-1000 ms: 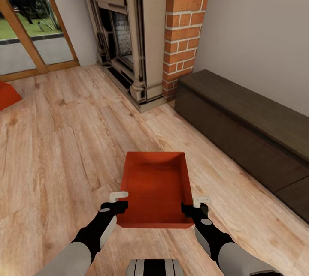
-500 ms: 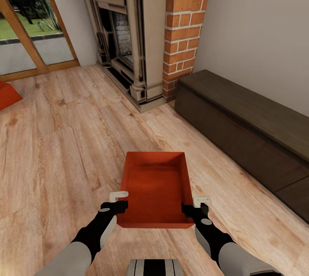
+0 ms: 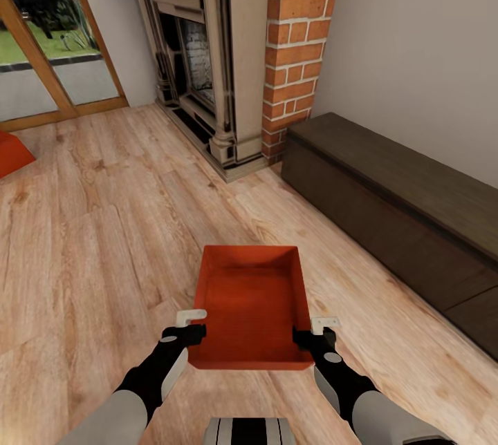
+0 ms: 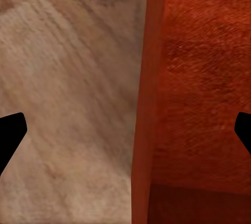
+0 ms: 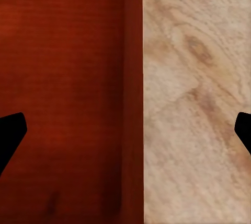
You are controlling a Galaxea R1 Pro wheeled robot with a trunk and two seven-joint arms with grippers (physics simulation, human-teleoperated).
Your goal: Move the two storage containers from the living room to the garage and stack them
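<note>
No writing or labels readable anywhere; bin walls are plain.

Nearest: left gripper point(image 3: 191, 325) and right gripper point(image 3: 317, 329) sit at the near corners of an orange-red bin point(image 3: 252, 303), one per side. Each straddles a long side wall, one finger inside the bin, one outside. In the left wrist view the fingertips point(image 4: 11, 132) stand wide apart w/ the bin wall point(image 4: 148, 104) running between them, not touched by either tip; same in the right wrist view, tips point(image 5: 10, 130) wide apart w/ the wall point(image 5: 133, 98) between. So both grippers are spread, nothing clamped.

Bin sits flat on the light wood plank floor point(image 3: 104, 238), long axis pointing away from the robot, topless, inside empty – just bare orange-red bottom. Near edge is just ahead of the robot's trunk point(image 3: 249, 431).

Room around it: open planks to the left and ahead of the bin, w/ wide free floor on the left. To the right, a long low dark wood bench point(image 3: 394, 224) runs along the beige wall point(image 3: 415, 51); a strip of floor lies between it and the bin.

Farther: second orange-red bin point(image 3: 10, 153), cut by the picture's left edge, on the floor well apart from the first; contents can't be seen. Behind, brick fireplace point(image 3: 228, 51) w/ a brick column, its base meeting the bench end. Far left, wood-framed glass door point(image 3: 41, 65) w/ lawn outside.
</note>
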